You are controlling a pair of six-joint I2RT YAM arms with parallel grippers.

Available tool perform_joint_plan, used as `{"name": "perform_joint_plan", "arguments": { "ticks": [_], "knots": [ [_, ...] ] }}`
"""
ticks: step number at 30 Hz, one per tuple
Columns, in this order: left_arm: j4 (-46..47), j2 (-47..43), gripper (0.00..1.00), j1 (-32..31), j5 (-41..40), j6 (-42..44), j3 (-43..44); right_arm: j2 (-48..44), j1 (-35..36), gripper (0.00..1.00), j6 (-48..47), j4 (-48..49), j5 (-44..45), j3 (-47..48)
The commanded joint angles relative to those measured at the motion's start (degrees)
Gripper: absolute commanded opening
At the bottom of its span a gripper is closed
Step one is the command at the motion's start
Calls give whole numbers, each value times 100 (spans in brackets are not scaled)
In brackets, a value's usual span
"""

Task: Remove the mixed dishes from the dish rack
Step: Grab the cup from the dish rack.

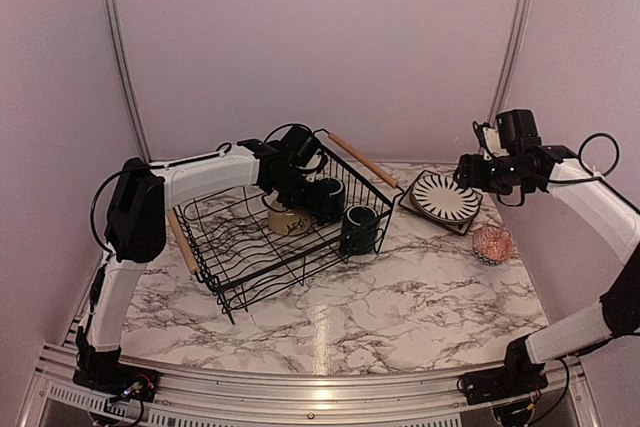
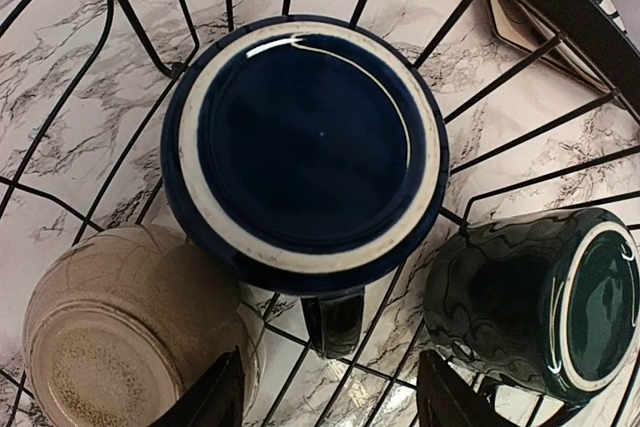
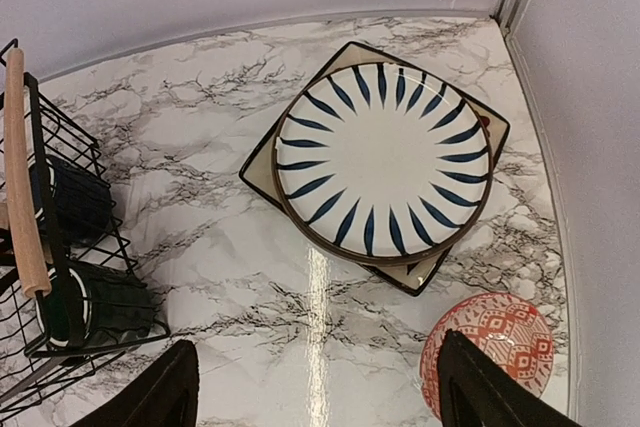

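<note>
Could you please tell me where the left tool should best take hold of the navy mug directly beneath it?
Probably its handle: the navy mug stands base-up and looks wide, and the handle juts toward the left tool. Come down from above, fingers straddling it.

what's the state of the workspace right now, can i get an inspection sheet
surface: marble table, light glare down the middle
job's things: dish rack holds an upturned navy mug, a second dark mug and an upturned beige bowl; striped plate stacked on square plate, red patterned bowl beside them, all on the table
clutter: nothing seen
grippers: left claw open over the navy mug, holding nothing; right claw open, empty, above the table near the plates
cables: black loop at the right wrist, clear of the dishes
surroundings: plain walls, metal rails
</note>
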Motion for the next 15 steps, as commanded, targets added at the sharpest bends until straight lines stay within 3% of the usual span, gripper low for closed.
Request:
{"name": "perform_joint_plan", "arguments": {
  "ticks": [1,10,15],
  "knots": [
    [97,241,59,3,-88,90,324,-50,44,79,108,152,-134,227],
    [118,652,43,-50,-286,147,773,-16,43,79,136,191,-327,213],
    [81,743,40,-59,-458,223,819,-9,46,79,135,195,-316,205]
  ]
}}
